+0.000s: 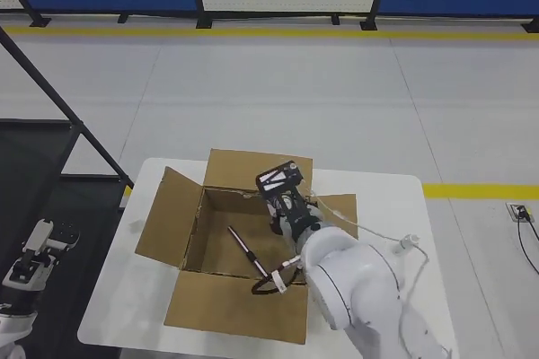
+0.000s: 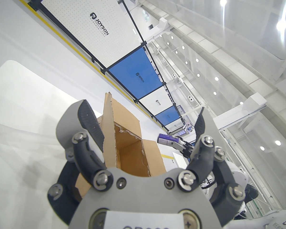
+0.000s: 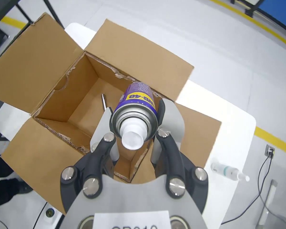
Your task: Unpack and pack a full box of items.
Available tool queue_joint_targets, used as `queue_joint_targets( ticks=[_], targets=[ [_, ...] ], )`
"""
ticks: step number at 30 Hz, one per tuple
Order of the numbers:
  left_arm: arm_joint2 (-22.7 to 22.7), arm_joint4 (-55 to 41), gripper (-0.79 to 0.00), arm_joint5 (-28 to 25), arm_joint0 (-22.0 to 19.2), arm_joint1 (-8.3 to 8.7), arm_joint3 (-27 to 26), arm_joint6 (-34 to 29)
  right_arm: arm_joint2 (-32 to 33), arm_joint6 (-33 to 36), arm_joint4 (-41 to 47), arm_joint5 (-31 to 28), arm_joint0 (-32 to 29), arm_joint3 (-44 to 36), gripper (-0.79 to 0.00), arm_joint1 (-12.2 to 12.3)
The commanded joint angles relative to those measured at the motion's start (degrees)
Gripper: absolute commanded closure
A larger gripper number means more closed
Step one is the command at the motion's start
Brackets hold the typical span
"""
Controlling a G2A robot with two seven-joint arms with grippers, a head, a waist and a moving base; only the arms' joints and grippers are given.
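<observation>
A white tabletop (image 1: 386, 202) on a pale grey floor carries an open cardboard box (image 1: 234, 310) with all four flaps folded out. The right hand (image 3: 134, 110) points nearly sideways over the box opening, near its far right corner. It is clenched on a purple spray can (image 3: 138, 96), white cap toward the wrist. A thin rod (image 1: 244, 247) lies on the box floor. The left hand (image 2: 143, 110) sits low beside the tabletop's left edge, tilted upward, fingers spread and grasping nothing.
</observation>
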Motion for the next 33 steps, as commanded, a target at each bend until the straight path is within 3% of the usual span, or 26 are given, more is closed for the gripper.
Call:
queue_joint_targets(
  ticks=[1, 5, 10, 21, 31, 32, 33],
  targets=[
    [0.0, 0.0, -0.785, 0.0, 0.0, 0.00, 0.0, 0.0, -1.6, 0.4, 5.3, -0.5, 7.0, 9.9, 0.000, -1.2],
    [0.0, 0.0, -0.785, 0.0, 0.0, 0.00, 0.0, 0.0, -5.0, 0.6, 13.8, -2.8, 15.7, 25.5, 0.000, -3.6],
    [0.0, 0.0, -0.785, 0.0, 0.0, 0.00, 0.0, 0.0, -8.9, -0.8, 21.4, -6.6, 21.4, 39.1, 0.000, -6.1],
    [0.0, 0.0, -0.785, 0.0, 0.0, 0.00, 0.0, 0.0, -16.4, -6.8, 26.5, -9.1, 25.3, 59.8, 0.000, -11.2],
    [0.0, 0.0, -0.785, 0.0, 0.0, 0.00, 0.0, 0.0, -18.4, -14.6, 30.7, -12.5, 28.4, 75.7, 0.000, -15.4],
    [0.0, 0.0, -0.785, 0.0, 0.0, 0.00, 0.0, 0.0, -18.5, -15.0, 30.8, -12.6, 28.6, 76.8, -0.028, -15.7],
    [0.0, 0.0, -0.785, 0.0, 0.0, 0.00, 0.0, 0.0, -18.6, -15.4, 31.0, -12.8, 28.9, 77.7, -0.111, -16.0]
  ],
)
